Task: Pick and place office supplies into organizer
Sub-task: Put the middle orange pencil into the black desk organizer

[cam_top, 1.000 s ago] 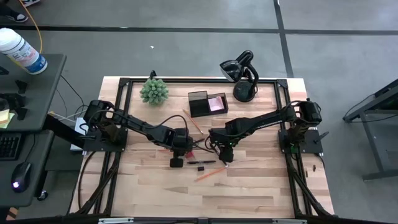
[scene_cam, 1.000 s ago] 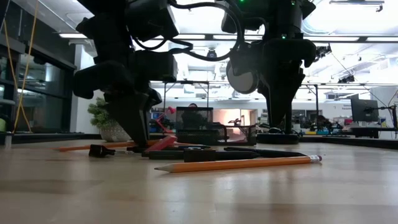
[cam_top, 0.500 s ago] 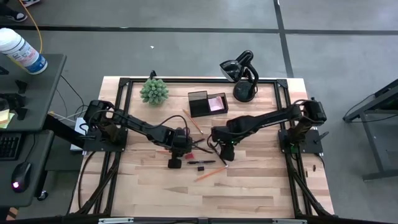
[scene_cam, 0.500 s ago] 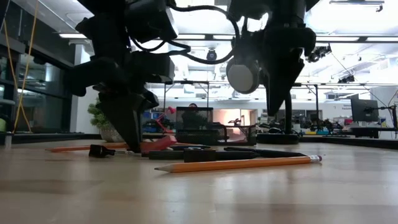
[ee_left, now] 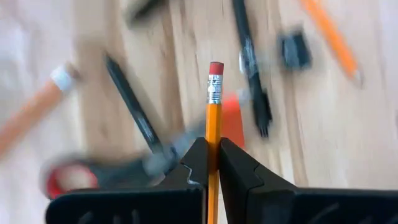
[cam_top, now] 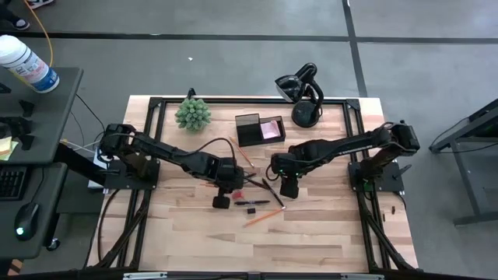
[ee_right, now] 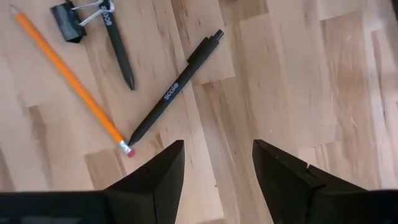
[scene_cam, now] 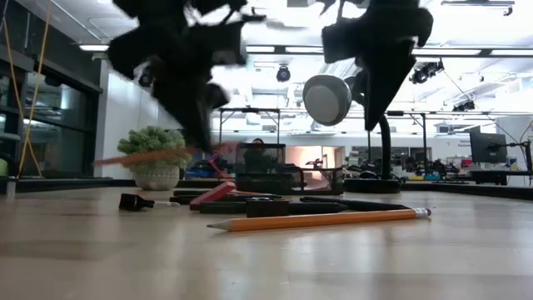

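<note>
My left gripper [ee_left: 213, 163] is pinched shut on an orange pencil [ee_left: 213, 118], which lies about level between my fingertips, long axis crosswise to them, pink eraser end pointing away from me. My hold sits nearer the eraser end, so I judge it could swivel or slip as I swing, and a long pencil may catch the wall of the organizer [cam_top: 261, 129], which lies ahead and to my right. Below me lie the red-handled scissors [ee_left: 93, 176] and a black pen [ee_left: 252, 68]. My right gripper [ee_right: 217, 165] hovers spread open and empty, above another pen [ee_right: 175, 87].
</note>
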You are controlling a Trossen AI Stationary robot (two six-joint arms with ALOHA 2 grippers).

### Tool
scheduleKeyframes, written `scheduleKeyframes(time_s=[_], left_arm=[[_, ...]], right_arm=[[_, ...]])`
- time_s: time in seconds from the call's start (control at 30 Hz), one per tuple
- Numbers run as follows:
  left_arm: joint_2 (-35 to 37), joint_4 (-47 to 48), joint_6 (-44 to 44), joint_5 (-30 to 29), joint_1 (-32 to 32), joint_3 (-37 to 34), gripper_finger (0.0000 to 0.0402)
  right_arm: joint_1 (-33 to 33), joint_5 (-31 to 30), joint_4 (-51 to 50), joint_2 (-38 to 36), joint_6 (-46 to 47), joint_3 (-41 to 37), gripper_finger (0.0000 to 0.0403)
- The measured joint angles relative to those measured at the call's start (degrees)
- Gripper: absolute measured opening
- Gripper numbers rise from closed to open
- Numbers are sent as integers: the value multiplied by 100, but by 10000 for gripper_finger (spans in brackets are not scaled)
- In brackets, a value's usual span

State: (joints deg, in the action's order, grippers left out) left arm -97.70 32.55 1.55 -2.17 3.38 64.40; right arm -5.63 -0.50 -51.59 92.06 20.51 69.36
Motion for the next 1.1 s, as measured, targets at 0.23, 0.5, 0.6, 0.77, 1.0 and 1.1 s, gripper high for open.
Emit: scheduleKeyframes(time_s=[0.23, 0.5, 0.6, 0.77, 1.0, 1.1], left_arm=[[273, 358, -940, -650, -161, 873, 1], [258, -137, -1912, -617, -1171, 1593, 1], [252, -556, -1929, -352, -1690, 1666, 1], [252, -1365, -1825, 231, -2535, 1668, 1], [251, -2685, -1756, 862, -3309, 1666, 0], [200, -3237, -1743, 1007, -3433, 1606, 0]], right_arm=[[-2, -97, -891, -753, 249, 0, 184], [-26, -746, -1224, -1773, 1149, 0, 184], [-81, -1049, -1164, -2029, 1489, 0, 184], [-286, -1385, -1111, -2202, 1906, 0, 184], [-668, -1626, -997, -2167, 2308, 0, 184], [-786, -1726, -966, -2163, 2454, 0, 184]])
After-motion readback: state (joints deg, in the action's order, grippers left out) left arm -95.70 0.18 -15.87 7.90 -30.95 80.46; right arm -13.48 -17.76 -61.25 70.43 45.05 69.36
